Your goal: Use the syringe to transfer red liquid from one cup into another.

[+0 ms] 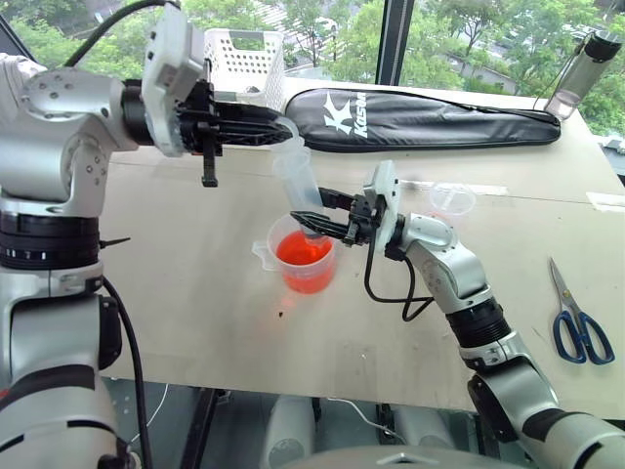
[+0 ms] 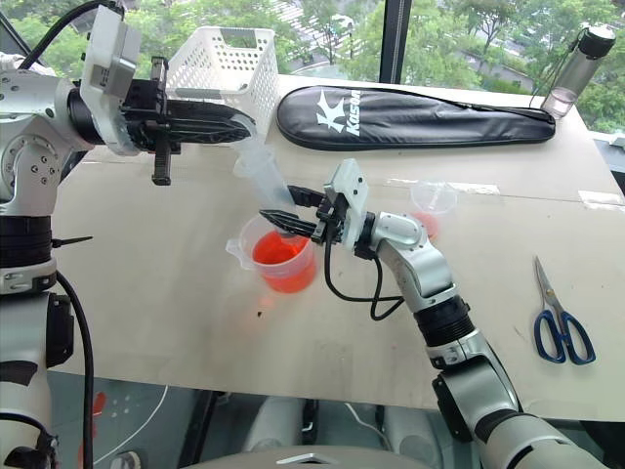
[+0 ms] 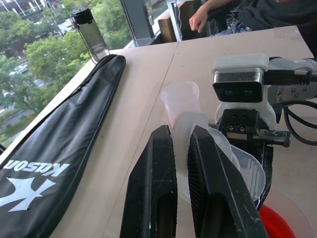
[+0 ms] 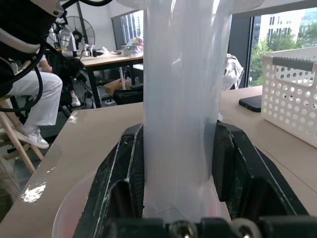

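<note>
A: Where's the syringe (image 1: 297, 179) now?

B: Over the beaker (image 1: 305, 256), about mid-surface. The nozzle end is down at the red liquid (image 1: 303, 250) and the top leans up toward the far left corner of the surface. So the long axis is steep but tilted, not plumb.

A: Why two grippers on it?

B: Looks like a split job. The right gripper (image 1: 317, 222) has its fingers clamped on the lower barrel, one on each side, which steadies the nozzle over the beaker. The left gripper (image 1: 273, 125) comes in nearly level from the left, fingers pressed together on the syringe's top end. I'd guess that's the plunger end, placed for drawing liquid up, though I can't tell exactly which part it pinches.

A: Any liquid in the barrel?

B: Can't tell; the barrel reads cloudy white.

A: And the target?

B: The small cup (image 1: 452, 199) stands beyond the right arm, nearer the far right edge, well apart from the beaker. Further out, a black bag (image 1: 420, 117) and white basket (image 1: 244, 61) line the far edge, and scissors (image 1: 576, 322) lie by the right edge.
</note>
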Available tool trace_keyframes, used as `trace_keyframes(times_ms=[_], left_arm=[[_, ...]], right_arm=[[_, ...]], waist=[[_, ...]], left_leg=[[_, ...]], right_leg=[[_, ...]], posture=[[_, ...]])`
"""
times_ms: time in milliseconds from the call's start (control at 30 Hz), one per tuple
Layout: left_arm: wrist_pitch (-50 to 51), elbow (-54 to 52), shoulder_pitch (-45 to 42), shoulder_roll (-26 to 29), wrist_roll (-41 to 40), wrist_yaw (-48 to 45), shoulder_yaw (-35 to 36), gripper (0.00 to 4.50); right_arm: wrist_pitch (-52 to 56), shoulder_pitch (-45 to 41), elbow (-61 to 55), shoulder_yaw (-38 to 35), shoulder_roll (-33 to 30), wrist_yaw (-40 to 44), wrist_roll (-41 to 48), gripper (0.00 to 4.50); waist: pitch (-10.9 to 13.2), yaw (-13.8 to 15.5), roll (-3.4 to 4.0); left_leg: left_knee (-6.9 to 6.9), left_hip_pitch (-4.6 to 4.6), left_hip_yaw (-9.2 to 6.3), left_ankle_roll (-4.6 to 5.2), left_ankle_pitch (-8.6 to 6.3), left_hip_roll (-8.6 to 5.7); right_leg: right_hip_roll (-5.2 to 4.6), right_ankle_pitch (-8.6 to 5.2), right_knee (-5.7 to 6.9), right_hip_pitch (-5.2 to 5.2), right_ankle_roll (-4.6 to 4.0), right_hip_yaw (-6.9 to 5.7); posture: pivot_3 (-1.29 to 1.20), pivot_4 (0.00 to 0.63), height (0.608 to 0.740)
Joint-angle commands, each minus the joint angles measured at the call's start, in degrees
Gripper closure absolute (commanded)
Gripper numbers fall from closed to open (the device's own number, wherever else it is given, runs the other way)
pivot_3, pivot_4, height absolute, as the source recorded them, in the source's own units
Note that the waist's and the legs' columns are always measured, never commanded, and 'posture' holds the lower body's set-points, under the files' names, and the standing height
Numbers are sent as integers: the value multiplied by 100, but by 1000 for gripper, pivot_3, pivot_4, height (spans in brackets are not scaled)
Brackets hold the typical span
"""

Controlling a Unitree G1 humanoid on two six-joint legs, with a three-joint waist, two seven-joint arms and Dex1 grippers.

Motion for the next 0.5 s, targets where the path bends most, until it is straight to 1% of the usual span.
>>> trace_keyframes(times_ms=[33,367,500], left_arm=[[-311,275,-445,114,328,403,360,4500],[-278,115,-210,167,296,393,393,4500],[-241,278,-440,130,281,490,442,4500]], right_arm=[[21,60,-368,617,34,670,27,3062],[-46,23,-340,517,119,564,47,3062],[21,37,-367,534,101,597,79,3062]], waist=[[0,0,0],[0,0,0],[0,0,0]], left_leg=[[0,0,0,0,0,0],[0,0,0,0,0,0],[0,0,0,0,0,0]], right_leg=[[0,0,0,0,0,0],[0,0,0,0,0,0],[0,0,0,0,0,0]], posture=[[0,150,724],[0,150,724],[0,150,724]])
